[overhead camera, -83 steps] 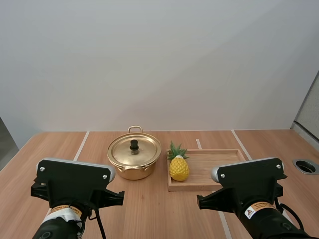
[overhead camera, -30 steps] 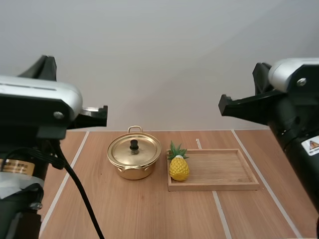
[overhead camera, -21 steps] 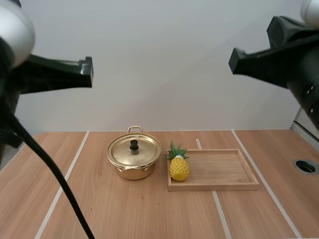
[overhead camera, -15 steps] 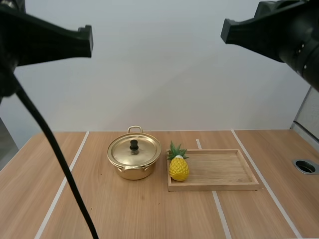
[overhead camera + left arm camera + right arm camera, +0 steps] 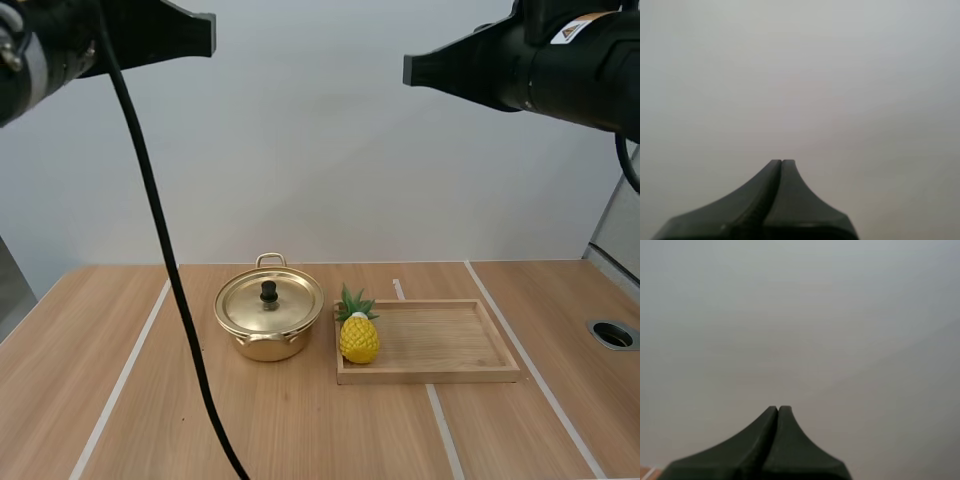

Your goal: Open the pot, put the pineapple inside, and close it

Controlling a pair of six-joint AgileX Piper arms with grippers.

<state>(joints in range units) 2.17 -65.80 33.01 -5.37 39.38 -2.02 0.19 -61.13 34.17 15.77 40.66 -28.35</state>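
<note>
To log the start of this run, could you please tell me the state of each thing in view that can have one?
pot: closed, standing on the table.
lid: seated on the pot.
wooden tray: flat on the table, holding the pineapple.
pineapple: upright, at the wooden tray's left end.
left gripper: jaws shut, holding nothing.
right gripper: jaws shut, holding nothing.

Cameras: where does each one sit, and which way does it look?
High view: behind and above the arms, looking down at pot, pineapple, wooden tray, table; both arms show up high.
Left wrist view: on left arm, faces plain wall; left gripper shut.
Right wrist view: on right arm, faces plain wall; right gripper shut.
Both wrist views share the wall.
</note>
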